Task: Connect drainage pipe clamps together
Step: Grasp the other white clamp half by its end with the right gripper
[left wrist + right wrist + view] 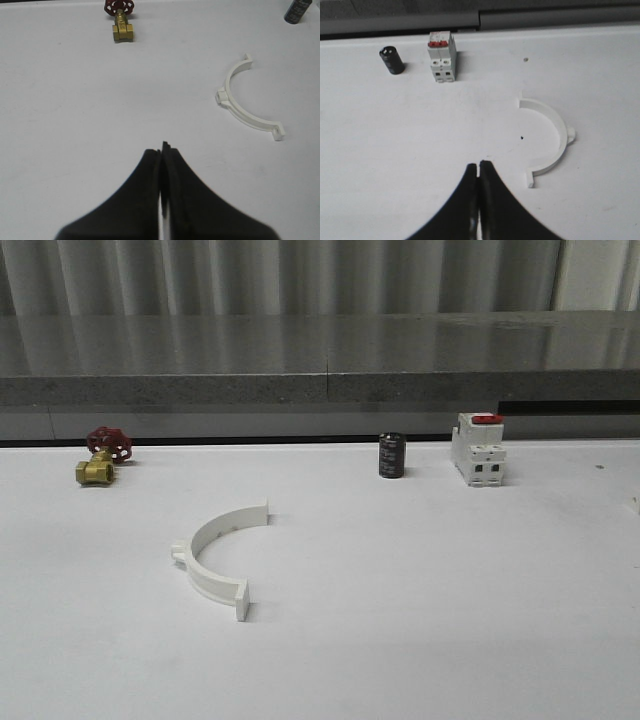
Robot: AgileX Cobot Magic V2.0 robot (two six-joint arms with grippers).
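Note:
One white half-ring drainage pipe clamp (pixel 203 573) lies flat on the white table, left of centre, its open side facing right. In the left wrist view this clamp (pixel 230 84) lies ahead and off to one side of my left gripper (pixel 161 147), which is shut on nothing. A second half-ring clamp (pixel 564 136) lies in the right wrist view, ahead and to the right of my right gripper (pixel 479 164), well away from it. That gripper is also shut with nothing in it. Both clamps lie loose and apart from the grippers.
A brass valve with a red handwheel (pixel 100 458) sits at the back left. A black cylinder (pixel 391 455) and a white breaker with a red top (pixel 477 450) stand at the back right. A grey ledge (pixel 320 360) runs behind the table.

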